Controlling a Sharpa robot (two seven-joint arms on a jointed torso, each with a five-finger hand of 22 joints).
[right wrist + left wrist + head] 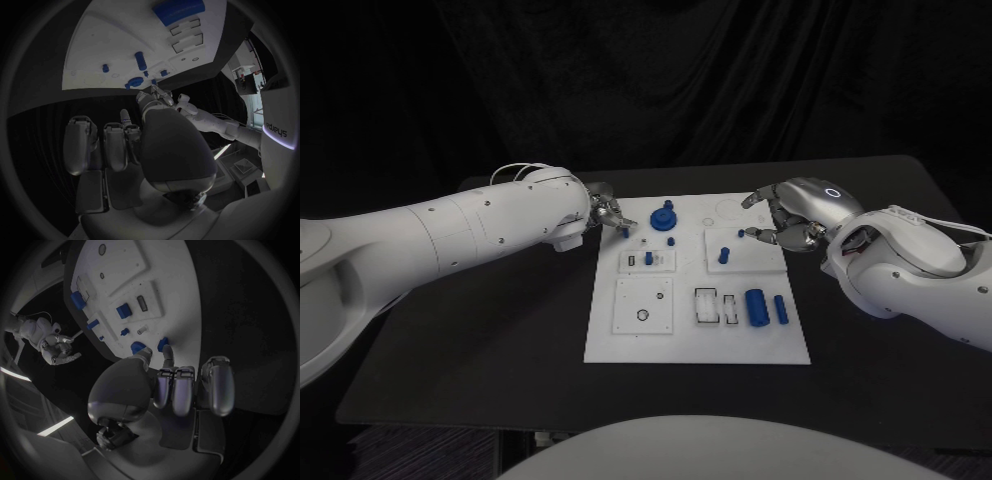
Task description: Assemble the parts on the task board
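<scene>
Lying between both robot hands on the black counter [488, 340], the white task board [697, 345] carries blue parts [756, 307]. The left robot hand [604, 212] hovers over a small blue piece [163, 344] at the board's far corner. The right robot hand [792, 215] hovers beside the opposite edge, fingers spread, grasping nothing.

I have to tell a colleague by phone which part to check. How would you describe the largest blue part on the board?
On the white task board, look at the near right corner. Two blue cylinders lie side by side there; the thick blue cylinder is the left one, beside a thinner blue rod.
</scene>
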